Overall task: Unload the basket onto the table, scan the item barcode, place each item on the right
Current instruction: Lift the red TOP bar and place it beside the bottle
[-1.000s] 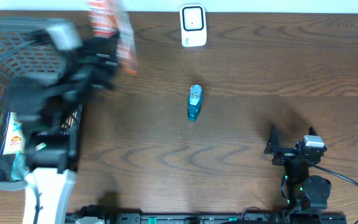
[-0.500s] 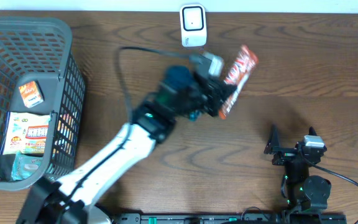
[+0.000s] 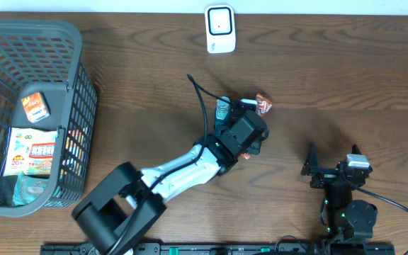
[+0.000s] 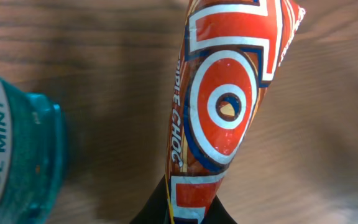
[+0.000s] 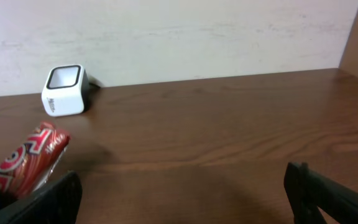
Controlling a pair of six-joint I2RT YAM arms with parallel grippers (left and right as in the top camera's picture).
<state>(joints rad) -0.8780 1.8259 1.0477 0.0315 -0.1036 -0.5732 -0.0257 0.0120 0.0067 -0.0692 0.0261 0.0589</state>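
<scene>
A red, white and blue snack packet (image 4: 229, 106) is pinched at its lower end by my left gripper (image 4: 188, 208), which is shut on it. From overhead the left gripper (image 3: 253, 119) sits low over the table's middle, and only the packet's tip (image 3: 263, 105) pokes out past it. The white barcode scanner (image 3: 219, 28) stands at the far edge, well apart from the packet. My right gripper (image 3: 333, 157) rests open near the front right with nothing between its fingers. Its wrist view shows the scanner (image 5: 64, 98) and the packet (image 5: 30, 155) at left.
A teal mouthwash bottle (image 3: 222, 110) lies just left of the held packet, large at the left edge of the left wrist view (image 4: 11, 155). A grey plastic basket (image 3: 69, 42) at the far left holds several packaged items.
The left arm swung from beside the basket to the table's middle with the packet in its grip, then dropped lower beside the bottle. The right arm has stayed still.
</scene>
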